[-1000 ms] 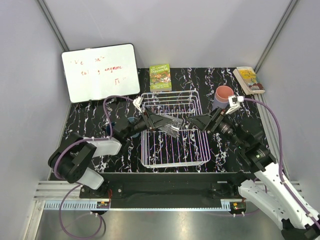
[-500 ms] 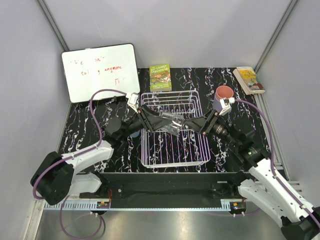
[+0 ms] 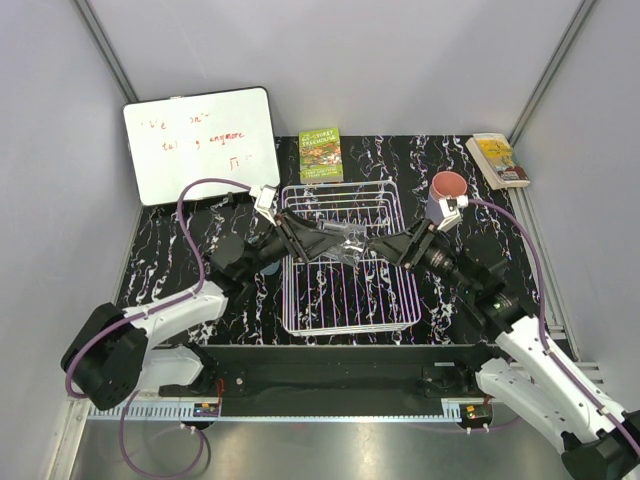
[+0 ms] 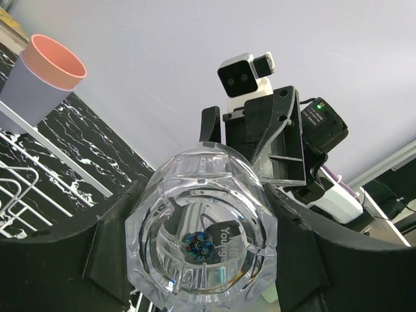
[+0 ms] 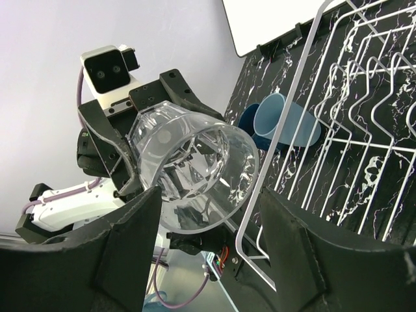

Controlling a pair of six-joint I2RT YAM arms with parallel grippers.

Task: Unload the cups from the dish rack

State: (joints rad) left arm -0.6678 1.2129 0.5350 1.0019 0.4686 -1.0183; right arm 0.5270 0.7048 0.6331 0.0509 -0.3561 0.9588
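The clear faceted glass (image 3: pixel 347 243) lies on its side in the air above the dish rack's (image 3: pixel 300 322) far half. Its long axis runs left to right across the desk (image 3: pixel 170 260). The left fingers (image 4: pixel 110 260) pinch its base end. The right fingers (image 5: pixel 130 240) straddle its open mouth, but I cannot tell whether they press on it yet.

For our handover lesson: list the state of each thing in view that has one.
clear glass: held sideways above the dish rack.
left tool: shut on the glass.
right tool: open around the glass's mouth.
pink cup: upright, nested in the lavender cup.
light blue cup: upright, beside the dark blue cup.
dish rack: no cups visible inside.
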